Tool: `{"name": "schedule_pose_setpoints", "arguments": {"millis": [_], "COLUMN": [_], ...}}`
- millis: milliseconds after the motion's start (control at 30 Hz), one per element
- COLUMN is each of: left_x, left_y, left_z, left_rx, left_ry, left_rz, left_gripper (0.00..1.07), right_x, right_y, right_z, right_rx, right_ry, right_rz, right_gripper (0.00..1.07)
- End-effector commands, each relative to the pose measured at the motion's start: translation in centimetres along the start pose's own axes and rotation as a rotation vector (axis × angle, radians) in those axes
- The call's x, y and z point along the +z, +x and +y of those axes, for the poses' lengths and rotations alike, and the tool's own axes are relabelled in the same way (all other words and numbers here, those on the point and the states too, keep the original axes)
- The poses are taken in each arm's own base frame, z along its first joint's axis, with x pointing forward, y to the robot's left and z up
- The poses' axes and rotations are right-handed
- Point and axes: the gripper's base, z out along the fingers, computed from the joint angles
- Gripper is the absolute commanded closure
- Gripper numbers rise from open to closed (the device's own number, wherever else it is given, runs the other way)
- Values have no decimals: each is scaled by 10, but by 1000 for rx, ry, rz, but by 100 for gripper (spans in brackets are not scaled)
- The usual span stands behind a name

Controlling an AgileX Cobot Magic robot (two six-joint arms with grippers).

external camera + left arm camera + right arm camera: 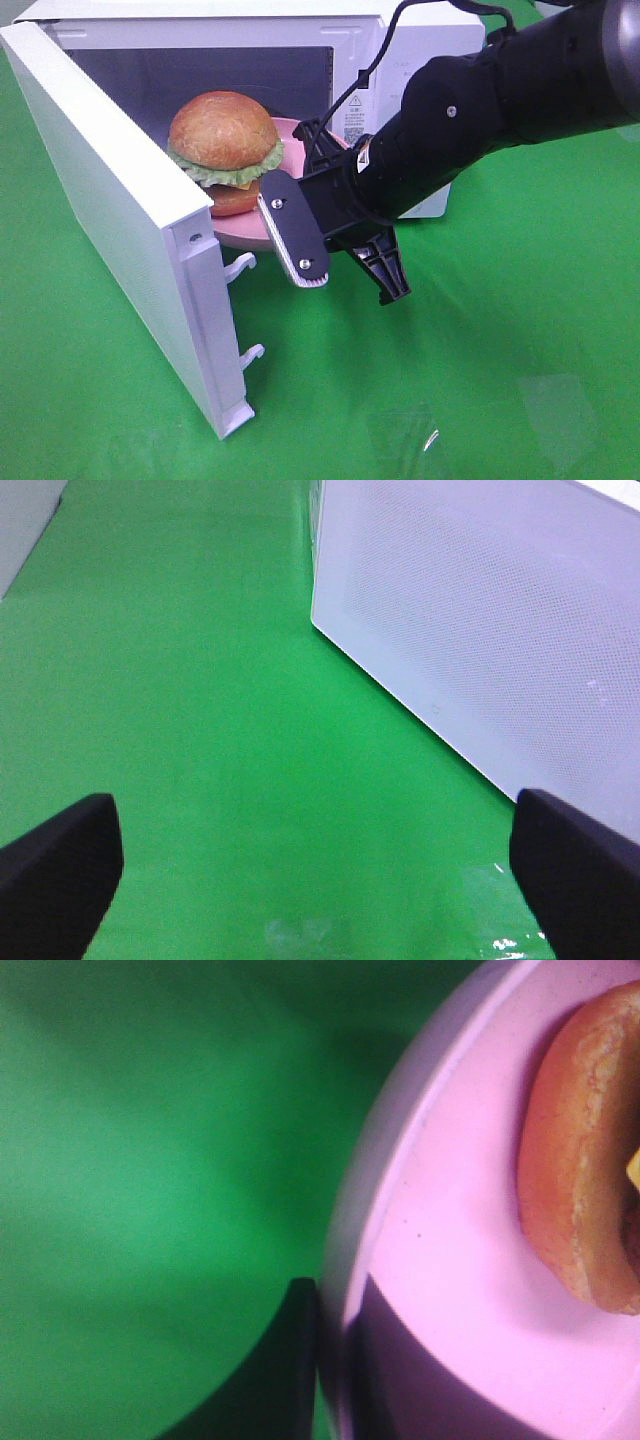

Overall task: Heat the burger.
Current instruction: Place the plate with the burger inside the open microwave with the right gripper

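Observation:
The burger point(222, 140), with a golden-brown bun, green lettuce and a brown patty, sits on a round pink plate point(236, 238) at the mouth of the open white microwave point(430, 40). My right gripper point(300, 262) is shut on the plate's near rim and holds it level. In the right wrist view its fingers point(285, 1370) clamp the plate rim point(400, 1210), with the burger's bun point(580, 1160) just beyond. My left gripper point(320, 880) is open and empty above the green table. It does not show in the exterior high view.
The microwave door point(110, 200) stands swung open to the left, its latch hooks point(245, 265) pointing right. Its outer face point(480, 630) is close beside my left gripper. A green cloth point(480, 380) covers the table. A black cable point(375, 50) runs over the microwave.

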Motion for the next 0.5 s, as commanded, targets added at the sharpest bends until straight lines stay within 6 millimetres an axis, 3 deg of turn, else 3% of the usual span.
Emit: {"name": "schedule_pose_setpoints", "arguments": {"millis": [33, 500], "left_x": [-2, -2], "left_y": [0, 0], "left_z": [0, 0], "left_rx": [2, 2], "left_ry": [11, 11], "left_rz": [-26, -26], "left_gripper": [6, 6], "right_x": [-2, 16], "right_y": [0, 0], "right_z": [-23, -40], "right_rx": [5, -23], "right_ry": [99, 96], "right_rz": [-4, 2], "right_gripper": [107, 107]}}
